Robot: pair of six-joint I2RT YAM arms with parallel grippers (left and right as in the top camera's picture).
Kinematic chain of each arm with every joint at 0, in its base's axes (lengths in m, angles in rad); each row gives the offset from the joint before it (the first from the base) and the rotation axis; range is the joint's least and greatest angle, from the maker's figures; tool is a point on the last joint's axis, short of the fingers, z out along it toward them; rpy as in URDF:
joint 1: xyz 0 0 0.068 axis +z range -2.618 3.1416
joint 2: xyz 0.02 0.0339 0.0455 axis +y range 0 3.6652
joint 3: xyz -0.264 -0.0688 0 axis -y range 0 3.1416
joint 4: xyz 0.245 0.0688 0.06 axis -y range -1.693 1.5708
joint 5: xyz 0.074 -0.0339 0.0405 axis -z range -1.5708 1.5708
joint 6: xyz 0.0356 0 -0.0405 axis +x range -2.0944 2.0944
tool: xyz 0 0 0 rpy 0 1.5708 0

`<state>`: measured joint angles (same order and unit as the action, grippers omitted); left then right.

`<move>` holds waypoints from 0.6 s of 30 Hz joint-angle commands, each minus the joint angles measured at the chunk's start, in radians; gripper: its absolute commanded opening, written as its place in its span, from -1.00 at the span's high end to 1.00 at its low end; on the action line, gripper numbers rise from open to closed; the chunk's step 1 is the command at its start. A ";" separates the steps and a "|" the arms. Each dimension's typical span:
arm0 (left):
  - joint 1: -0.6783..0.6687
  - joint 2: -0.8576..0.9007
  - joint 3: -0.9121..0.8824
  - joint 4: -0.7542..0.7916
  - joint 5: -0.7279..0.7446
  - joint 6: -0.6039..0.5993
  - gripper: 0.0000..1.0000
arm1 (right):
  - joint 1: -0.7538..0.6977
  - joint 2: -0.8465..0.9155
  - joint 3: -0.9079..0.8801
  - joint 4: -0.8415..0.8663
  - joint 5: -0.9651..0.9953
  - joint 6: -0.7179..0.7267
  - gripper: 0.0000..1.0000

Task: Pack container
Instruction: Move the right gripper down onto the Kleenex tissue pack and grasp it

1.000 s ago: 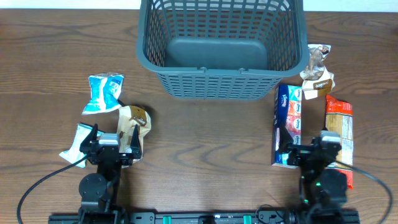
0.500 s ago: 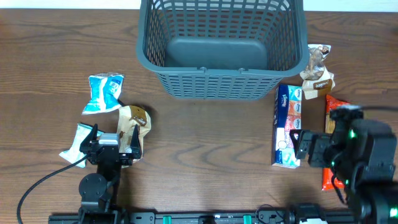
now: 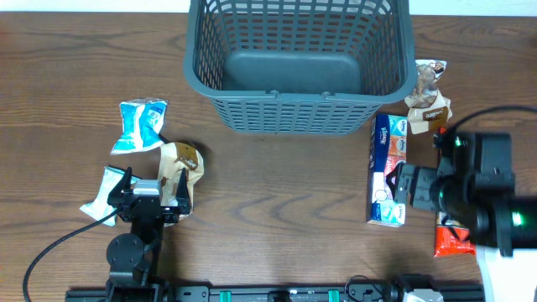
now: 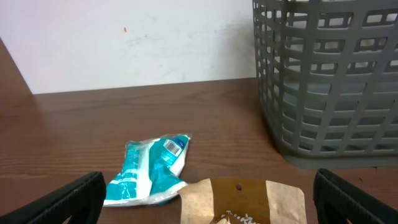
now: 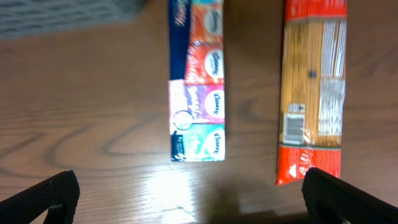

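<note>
Container (image 3: 298,113) fills the overhead frame's top centre, well apart from both grippers. Right gripper (image 5: 193,199), jaws apart, hangs at right above the blue pack (image 5: 198,81) and red packet (image 5: 313,87); left gripper (image 4: 205,202), also spread, lower left. Pack lettering reads 'Kleenex'.

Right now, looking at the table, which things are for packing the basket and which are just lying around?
Likely for the job: basket, tissue multipack, red pasta packet, brown snack bag, paper pouch, blue packet, second blue packet.
Just lying about: black cable beside the left arm, part of the rig.
</note>
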<state>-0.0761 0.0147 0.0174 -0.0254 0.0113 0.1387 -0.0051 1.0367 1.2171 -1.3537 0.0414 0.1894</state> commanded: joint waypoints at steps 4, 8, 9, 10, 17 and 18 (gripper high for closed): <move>-0.006 -0.010 -0.013 -0.048 -0.019 0.007 -0.97 | -0.050 0.169 0.014 0.046 -0.001 0.014 -0.99; -0.006 -0.010 -0.013 -0.048 -0.019 0.007 -0.97 | -0.071 0.236 0.014 0.108 0.021 0.024 -0.98; -0.006 -0.010 -0.013 -0.048 -0.019 0.007 -0.97 | -0.073 0.245 0.014 0.123 0.022 0.023 -0.98; -0.006 -0.010 -0.013 -0.048 -0.019 0.007 -0.97 | -0.073 0.251 0.014 0.138 0.022 0.023 -0.98; -0.006 -0.010 -0.013 -0.048 -0.019 0.007 -0.97 | -0.073 0.269 0.013 0.283 0.023 0.011 -0.98; -0.006 -0.010 -0.013 -0.048 -0.019 0.007 -0.97 | -0.073 0.273 0.012 0.287 0.023 0.011 -0.99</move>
<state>-0.0761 0.0147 0.0174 -0.0257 0.0113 0.1387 -0.0700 1.3025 1.2167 -1.0763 0.0528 0.1986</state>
